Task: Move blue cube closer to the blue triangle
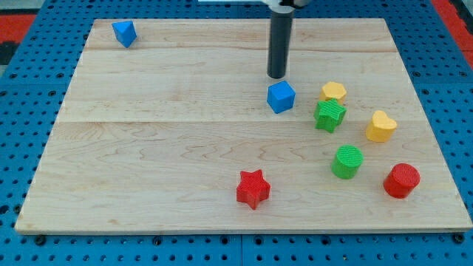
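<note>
Right of board centre, my tip (277,76) sits just above the blue cube (281,97), a bare rod holding nothing. Blue triangle (124,33) well apart, top left. Risk: pushing from here drives cube downward, away.

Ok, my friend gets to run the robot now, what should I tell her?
My tip sits just above the blue cube in the view, very near it; contact is unclear.
The blue triangle is far off in the board's top-left corner.
A green star and a yellow block sit close to the cube's right.
Done: nothing visible yet. Left: push the cube up and leftward to the triangle.
</note>
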